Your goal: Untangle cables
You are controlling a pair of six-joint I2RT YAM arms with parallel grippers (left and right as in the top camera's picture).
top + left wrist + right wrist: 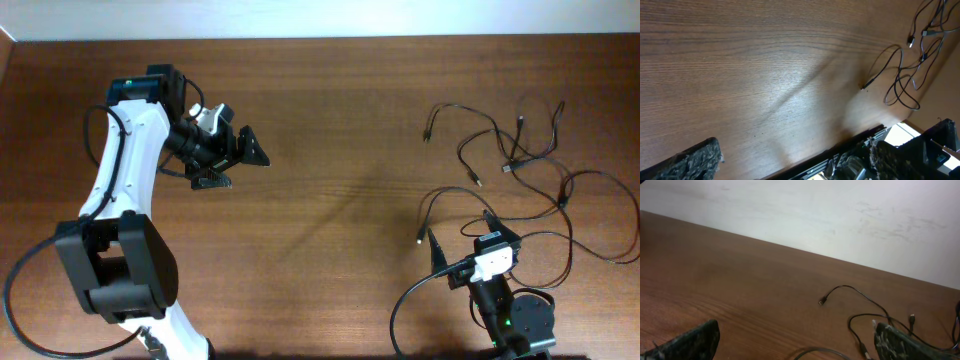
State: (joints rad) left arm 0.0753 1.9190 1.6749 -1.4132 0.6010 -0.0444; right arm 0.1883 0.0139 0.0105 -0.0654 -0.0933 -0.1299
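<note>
The cables [522, 158] are thin black cords lying in a loose tangle on the wooden table at the right, with their plug ends spread outward. My left gripper [235, 165] hovers open over bare wood at the left, far from them. In its wrist view the cables [900, 75] show at the upper right, beyond the fingers [690, 160]. My right gripper [465, 237] stands open at the tangle's near edge. In the right wrist view one cord with its plug [822, 300] lies ahead, and strands run by the right finger [905, 342]. Nothing is held.
The table's far edge [320, 38] meets a white wall [840, 210]. The left arm's white link [120, 190] and base stand at the left front. The right arm's base [525, 325] sits at the front right, with its own thicker cable looping beside it.
</note>
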